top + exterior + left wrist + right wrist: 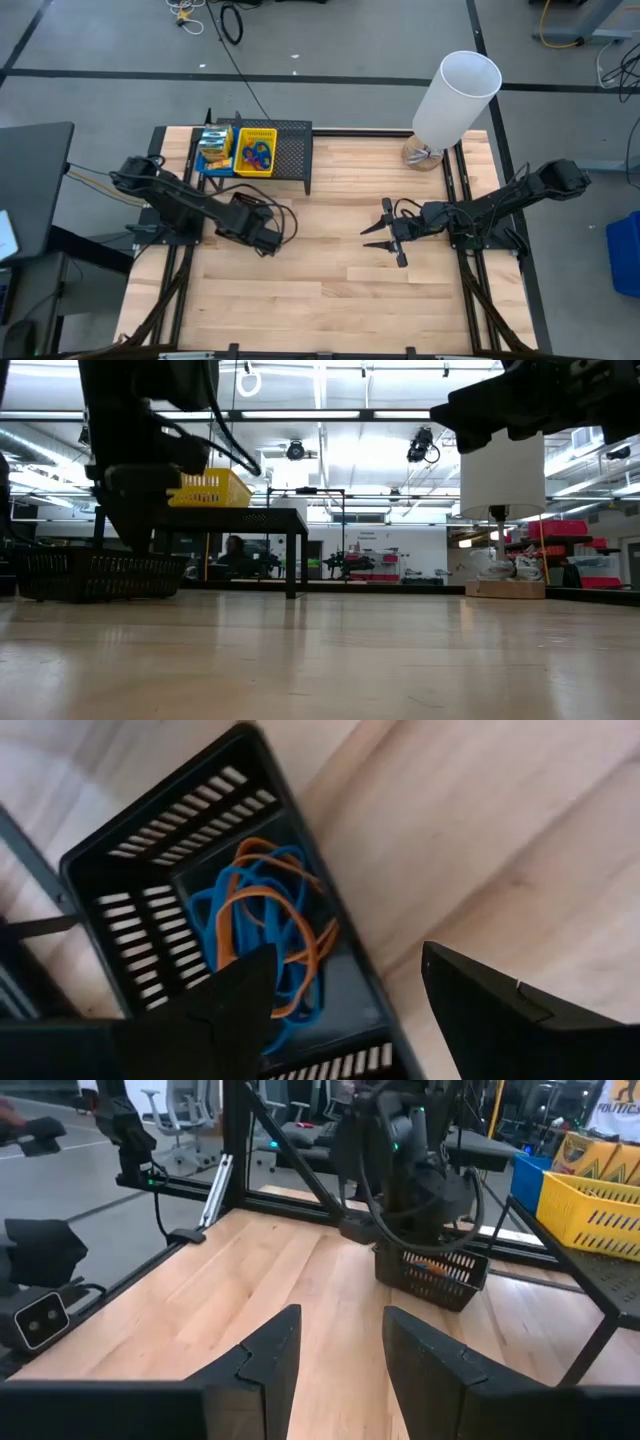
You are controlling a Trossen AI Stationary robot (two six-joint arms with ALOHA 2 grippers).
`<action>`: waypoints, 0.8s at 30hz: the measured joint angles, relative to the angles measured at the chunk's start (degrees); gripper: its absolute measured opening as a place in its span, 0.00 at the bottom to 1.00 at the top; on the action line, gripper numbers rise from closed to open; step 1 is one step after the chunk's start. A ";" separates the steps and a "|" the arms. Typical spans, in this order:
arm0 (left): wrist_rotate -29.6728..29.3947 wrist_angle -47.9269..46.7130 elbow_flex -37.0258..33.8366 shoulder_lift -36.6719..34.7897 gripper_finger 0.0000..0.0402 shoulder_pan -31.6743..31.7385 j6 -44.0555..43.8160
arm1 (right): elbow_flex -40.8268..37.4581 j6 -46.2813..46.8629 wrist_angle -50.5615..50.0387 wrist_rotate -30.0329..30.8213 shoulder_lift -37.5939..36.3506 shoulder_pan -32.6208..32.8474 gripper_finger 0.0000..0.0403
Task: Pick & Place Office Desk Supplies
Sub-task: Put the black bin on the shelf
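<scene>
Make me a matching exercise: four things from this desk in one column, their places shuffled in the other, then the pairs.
Things:
1. yellow bin
2. black bin
3. crayon boxes
4. white cylinder

Places:
A. on the table, beneath the left gripper, holding blue and orange loops
B. at the table's far right corner
C. inside the blue bin
D. on top of the black mesh rack, beside the blue bin

Pairs: 1-D, 2-A, 3-C, 4-B
</scene>
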 joint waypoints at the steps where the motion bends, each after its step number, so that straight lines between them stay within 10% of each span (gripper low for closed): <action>1: 0.04 -0.46 0.00 0.27 0.64 0.23 -0.06 | 0.00 -0.13 0.03 0.00 0.00 0.11 0.38; 24: 1.21 2.15 0.00 0.56 0.21 3.37 4.93 | 0.00 -0.80 0.07 -0.02 0.02 0.14 0.38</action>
